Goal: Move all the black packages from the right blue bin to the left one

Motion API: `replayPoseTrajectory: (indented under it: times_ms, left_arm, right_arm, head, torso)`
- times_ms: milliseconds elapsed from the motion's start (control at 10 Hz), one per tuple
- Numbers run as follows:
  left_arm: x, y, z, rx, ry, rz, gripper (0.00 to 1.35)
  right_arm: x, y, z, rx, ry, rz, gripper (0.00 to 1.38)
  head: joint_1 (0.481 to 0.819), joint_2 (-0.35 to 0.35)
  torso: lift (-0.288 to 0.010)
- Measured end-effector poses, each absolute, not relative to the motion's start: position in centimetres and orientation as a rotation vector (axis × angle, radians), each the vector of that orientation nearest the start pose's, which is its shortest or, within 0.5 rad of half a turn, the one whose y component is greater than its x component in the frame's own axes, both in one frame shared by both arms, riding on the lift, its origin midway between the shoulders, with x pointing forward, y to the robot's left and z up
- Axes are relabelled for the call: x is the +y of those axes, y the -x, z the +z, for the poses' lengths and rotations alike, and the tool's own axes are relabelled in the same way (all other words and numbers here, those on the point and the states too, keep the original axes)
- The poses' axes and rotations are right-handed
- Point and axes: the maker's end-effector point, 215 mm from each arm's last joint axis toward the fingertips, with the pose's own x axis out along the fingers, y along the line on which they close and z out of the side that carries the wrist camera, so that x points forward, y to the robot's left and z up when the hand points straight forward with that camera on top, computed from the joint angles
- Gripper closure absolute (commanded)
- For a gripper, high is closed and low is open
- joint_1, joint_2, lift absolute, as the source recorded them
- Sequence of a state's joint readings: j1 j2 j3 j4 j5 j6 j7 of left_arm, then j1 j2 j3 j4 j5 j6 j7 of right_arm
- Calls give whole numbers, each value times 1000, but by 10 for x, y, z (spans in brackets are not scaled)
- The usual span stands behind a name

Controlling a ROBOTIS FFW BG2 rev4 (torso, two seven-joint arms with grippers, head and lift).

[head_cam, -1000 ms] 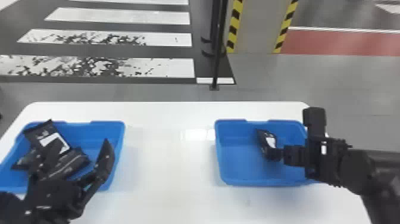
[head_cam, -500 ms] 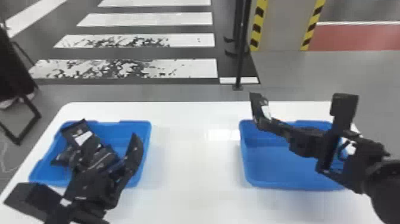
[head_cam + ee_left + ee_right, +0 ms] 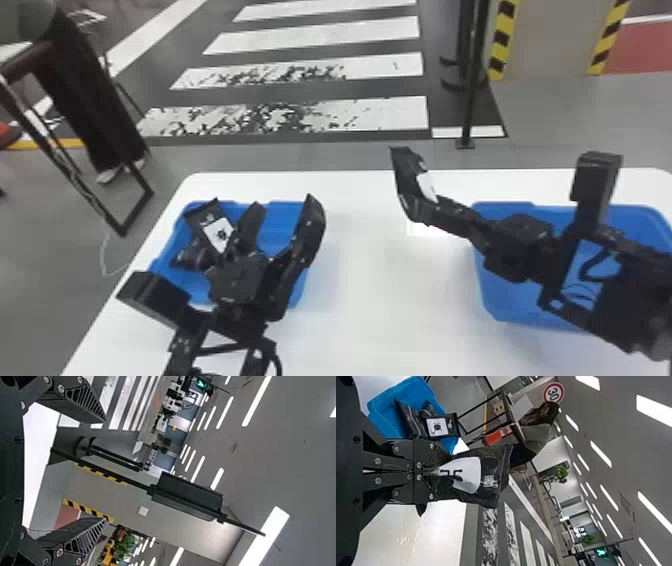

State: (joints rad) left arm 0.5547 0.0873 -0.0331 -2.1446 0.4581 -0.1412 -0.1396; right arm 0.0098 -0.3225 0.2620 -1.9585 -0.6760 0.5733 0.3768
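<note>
Pinched in the right gripper [image 3: 431,210], a black package [image 3: 409,172] with a white label, above the white table [image 3: 375,300], just left of the right blue bin [image 3: 500,305]. Angled with its free end toward the far edge and slightly left, long axis straight out from the fingertips. Spread open over the left blue bin [image 3: 282,225]: left gripper [image 3: 283,201]. Beyond the table, a crosswalk [image 3: 320,35] and a post [image 3: 470,90]. Carried left from the right bin's far left corner since the earlier frame.

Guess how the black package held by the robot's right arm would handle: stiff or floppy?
The package looks floppy: its wrapping creases and narrows where the jaws pinch it. It's probably light, held up by one end.
</note>
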Motion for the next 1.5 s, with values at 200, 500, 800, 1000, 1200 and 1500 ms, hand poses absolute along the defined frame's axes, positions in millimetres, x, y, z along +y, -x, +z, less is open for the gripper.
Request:
replayPoseTrajectory:
  times_ms: [200,500,800,1000,1200,1500]
  left_arm:
    - [180,-428,-256,-141,416,-238,171]
    - [164,-429,-269,-87,410,-274,171]
    - [162,-429,-272,-74,403,-277,171]
    - [157,-429,-275,-64,405,-287,173]
    - [156,-429,-278,-52,408,-293,822]
    - [166,-429,-284,-36,391,-263,1217]
  right_arm:
    - [11,-464,-309,326,-346,934,1200]
    - [45,-445,-310,349,-367,1005,1200]
    - [76,-420,-312,379,-392,1080,1199]
    - [92,-407,-311,388,-404,1122,1199]
    - [101,-398,-312,401,-410,1148,1199]
    - [102,-397,-309,395,-424,1153,1199]
  head:
    - [695,233]
    - [695,260]
    - [695,303]
    - [695,324]
    - [695,336]
    - [695,350]
  torso:
    - [-132]
    - [-132]
    - [-132]
    - [-132]
    - [-132]
    - [-132]
